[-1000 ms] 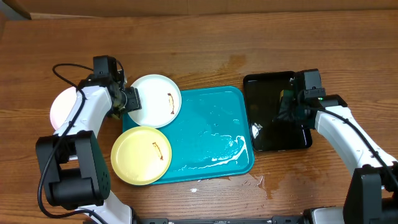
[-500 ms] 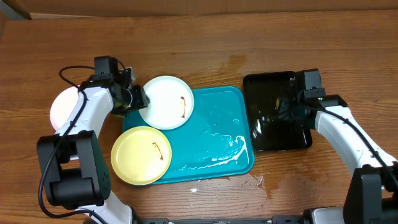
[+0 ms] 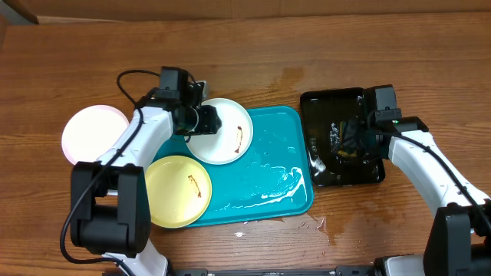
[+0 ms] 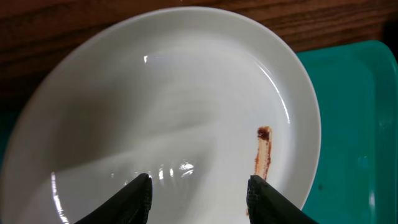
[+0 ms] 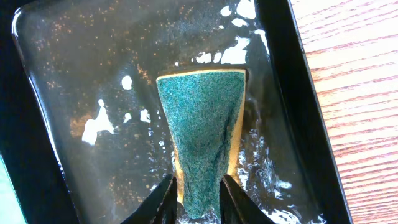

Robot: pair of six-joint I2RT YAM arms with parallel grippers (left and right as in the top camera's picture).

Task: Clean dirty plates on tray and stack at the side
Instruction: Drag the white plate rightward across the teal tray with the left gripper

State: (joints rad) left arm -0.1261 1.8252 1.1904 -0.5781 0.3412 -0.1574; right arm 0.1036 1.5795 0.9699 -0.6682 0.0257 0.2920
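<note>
A white plate [image 3: 226,136] with a brown smear [image 4: 263,155] lies over the far left corner of the turquoise tray [image 3: 268,157]. My left gripper [image 3: 202,119] is at that plate's left part. In the left wrist view its fingers [image 4: 140,199] stand apart over the plate's inner face, with nothing clamped between them. A pale yellow plate [image 3: 178,192] with a smear overlaps the tray's near left corner. Another white plate [image 3: 93,134] rests on the table at the left. My right gripper [image 5: 196,199] is shut on a green sponge [image 5: 202,118] in the wet black tray [image 5: 74,93].
The black tray [image 3: 331,96] stands right of the turquoise tray and holds water and suds. White foam streaks lie on the turquoise tray's near right part [image 3: 288,184]. Water drops wet the wood [image 3: 318,224] in front of it. A cable loops from the left arm [image 3: 130,77].
The left gripper has travelled right and the smeared white plate has come with it, from the tray's left edge onto its far left corner. The right arm has stayed over the black tray.
</note>
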